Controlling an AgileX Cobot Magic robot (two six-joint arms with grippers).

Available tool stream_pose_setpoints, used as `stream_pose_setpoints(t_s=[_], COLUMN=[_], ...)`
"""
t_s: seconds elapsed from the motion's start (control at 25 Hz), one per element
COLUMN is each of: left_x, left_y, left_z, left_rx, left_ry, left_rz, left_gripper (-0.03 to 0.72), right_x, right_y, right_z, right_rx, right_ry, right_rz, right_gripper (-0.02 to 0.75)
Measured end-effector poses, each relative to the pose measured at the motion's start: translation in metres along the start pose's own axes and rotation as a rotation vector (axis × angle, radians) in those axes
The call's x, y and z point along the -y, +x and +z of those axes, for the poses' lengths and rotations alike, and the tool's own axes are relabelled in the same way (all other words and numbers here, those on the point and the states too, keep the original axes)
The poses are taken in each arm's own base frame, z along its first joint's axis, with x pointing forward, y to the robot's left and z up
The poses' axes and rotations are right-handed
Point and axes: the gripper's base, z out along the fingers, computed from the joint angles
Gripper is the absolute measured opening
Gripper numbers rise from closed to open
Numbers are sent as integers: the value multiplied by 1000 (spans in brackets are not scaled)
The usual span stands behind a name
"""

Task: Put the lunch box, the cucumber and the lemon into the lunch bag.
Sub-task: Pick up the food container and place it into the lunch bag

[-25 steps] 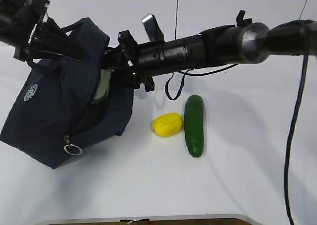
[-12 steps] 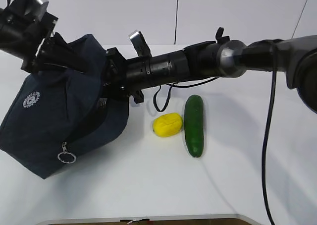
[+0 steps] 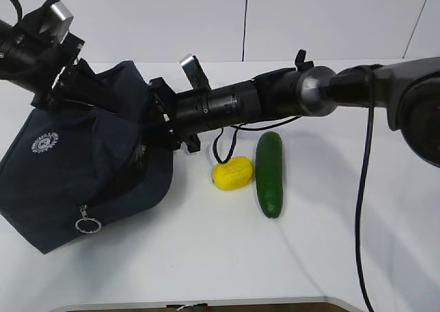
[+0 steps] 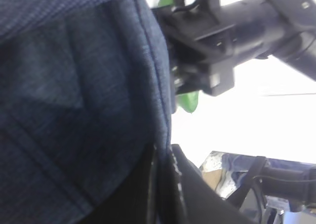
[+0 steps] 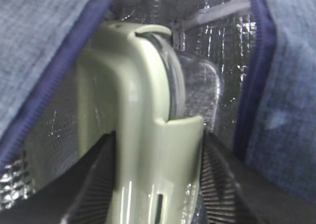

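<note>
Two pincers | right pincer (image 5: 153, 184) pinching lunch box (image 5: 143, 115) inside lunch bag (image 3: 75, 168) | left pincer pressed together on bag fabric

Navy lunch bag (image 3: 69, 168) with silver lining, sage-green lunch box (image 5: 143, 135), yellow lemon (image 3: 232, 172), dark green cucumber (image 3: 269, 174).

- the right claw (image 3: 152, 123) is out of sight inside the lunch bag (image 3: 69, 168) from the outside camera.
- the lunch box (image 5: 148, 150) runs off the bottom of the right wrist picture; its clear body is mostly hidden behind the lid.
- the cucumber (image 4: 187, 99) shows only as green slivers behind the right arm in the left wrist picture.
- the left claw's tips are buried in bag fabric there.
</note>
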Motion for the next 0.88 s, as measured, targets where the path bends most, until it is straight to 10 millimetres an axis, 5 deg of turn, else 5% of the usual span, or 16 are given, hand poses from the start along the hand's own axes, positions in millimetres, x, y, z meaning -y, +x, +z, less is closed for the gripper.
stream_pose_setpoints(t_s=[0.88], left_x=[-1], left_y=[1], left_z=[0], left_rx=[-9], left_ry=[-12], left_rz=[6], left_gripper=[-14], right_x=[-11], right_y=[2], right_z=[-4], right_rx=[-41], right_ry=[-126], right_rz=[-3], right_gripper=[450])
